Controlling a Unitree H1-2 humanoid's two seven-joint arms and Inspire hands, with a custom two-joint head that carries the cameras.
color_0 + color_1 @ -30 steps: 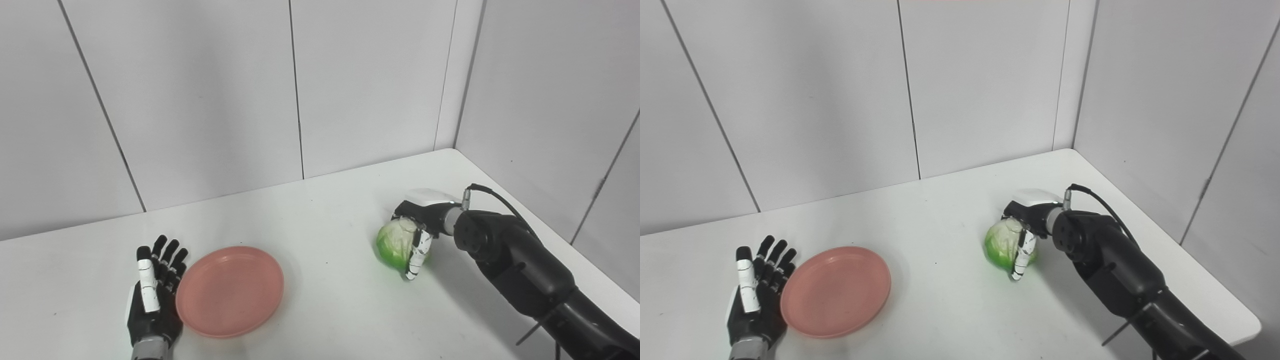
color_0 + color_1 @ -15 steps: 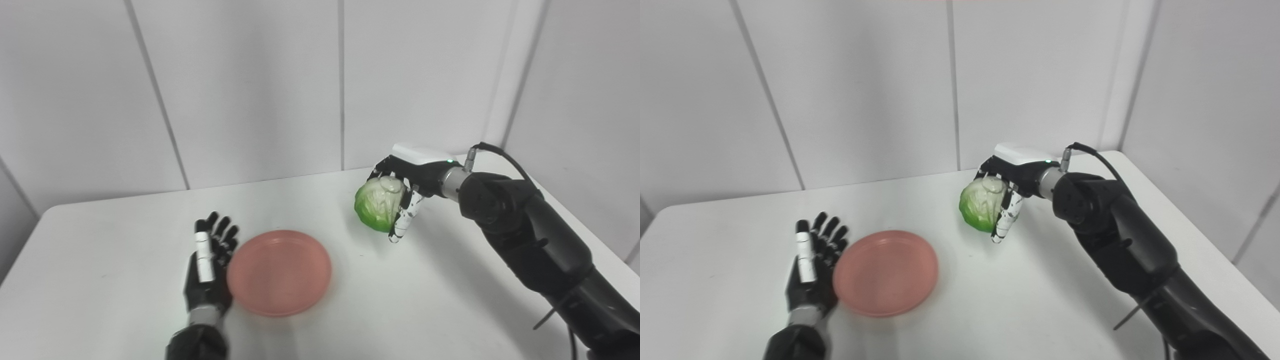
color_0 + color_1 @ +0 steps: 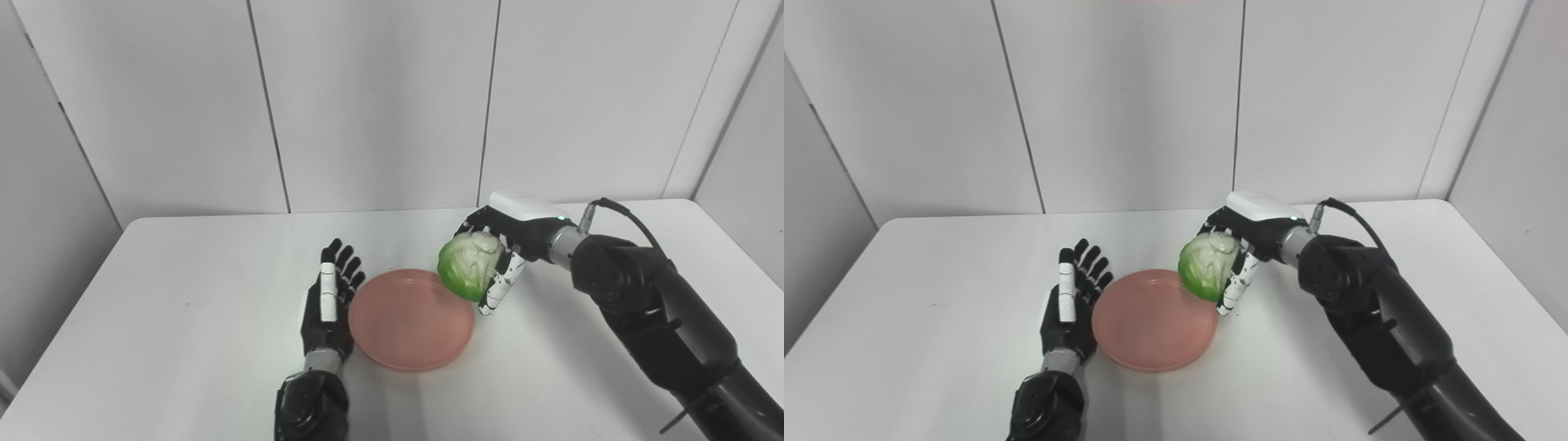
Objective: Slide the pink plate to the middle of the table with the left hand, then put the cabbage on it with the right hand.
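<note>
My right hand (image 3: pixel 499 254) is wrapped around the cabbage (image 3: pixel 469 266), fingers and thumb closed on it, and carries it in the air over the far right rim of the pink plate (image 3: pixel 411 318). My left hand (image 3: pixel 327 300) rests open on its side on the surface (image 3: pixel 184 318), palm facing the plate, its edge touching the plate's left rim.

The risk I see is letting go too soon: the cabbage hangs over the rim, not the centre, so it could strike the edge, tip the shallow plate or roll off onto the surface. It is round and will likely roll if I drop it from height instead of setting it down. My left hand against the rim may steady the plate, but a nudge from it could also shift the target.

Compared with a second ago, the cabbage is off the surface and no longer well apart from the plate. The plate itself sits nearer the middle of the surface, my left hand alongside it. The camera has also swung, so part of that shift is the view.
</note>
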